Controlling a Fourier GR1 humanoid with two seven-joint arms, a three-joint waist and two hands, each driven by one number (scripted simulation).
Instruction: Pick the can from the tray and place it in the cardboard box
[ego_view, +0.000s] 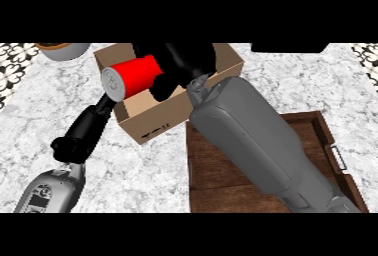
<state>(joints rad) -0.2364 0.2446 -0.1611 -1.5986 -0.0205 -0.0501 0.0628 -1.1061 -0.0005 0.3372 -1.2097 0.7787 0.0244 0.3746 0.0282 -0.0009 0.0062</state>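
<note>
Can (136, 75), tipped sideways, sits clasped in the curled right hand (184, 57), cardboard box (159, 117) open just beneath it. Smart play: lower straight down, clear of the walls, then release.

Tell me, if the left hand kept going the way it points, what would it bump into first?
The cardboard box: the left hand points up and right at its left side wall and seems to be at it, though depth is hard to judge.
</note>
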